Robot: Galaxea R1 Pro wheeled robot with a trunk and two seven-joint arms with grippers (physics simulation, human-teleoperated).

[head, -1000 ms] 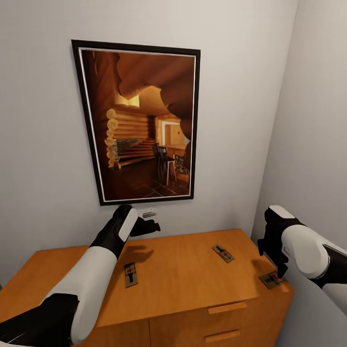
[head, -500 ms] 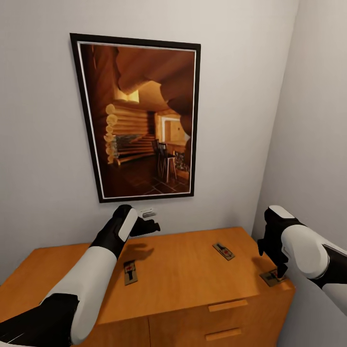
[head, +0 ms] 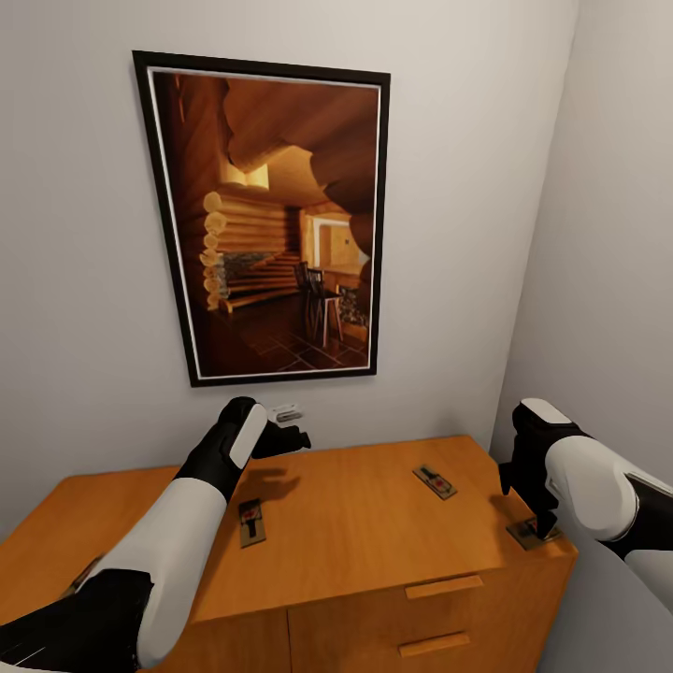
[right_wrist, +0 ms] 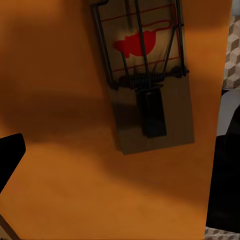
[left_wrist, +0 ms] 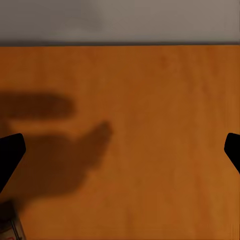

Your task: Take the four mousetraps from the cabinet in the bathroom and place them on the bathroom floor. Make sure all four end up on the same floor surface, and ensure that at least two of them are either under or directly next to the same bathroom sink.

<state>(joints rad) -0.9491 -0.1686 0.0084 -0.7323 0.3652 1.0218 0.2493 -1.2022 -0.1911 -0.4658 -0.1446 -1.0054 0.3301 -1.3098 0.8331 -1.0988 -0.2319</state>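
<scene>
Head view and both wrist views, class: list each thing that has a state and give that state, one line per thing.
Left claw: open, empty, above the cabinet top.
Right claw: open, over the corner mousetrap.
Corner mousetrap: flat on the cabinet, not gripped.
Middle mousetrap: flat, untouched.
Left mousetrap: flat, untouched.
Cabinet drawers: shut.

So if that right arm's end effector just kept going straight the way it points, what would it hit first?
Probably the mousetrap at the cabinet's right front corner. The right end effector points down at it, open. It looks slightly off centre, so one finger might land on the wooden top instead.
</scene>
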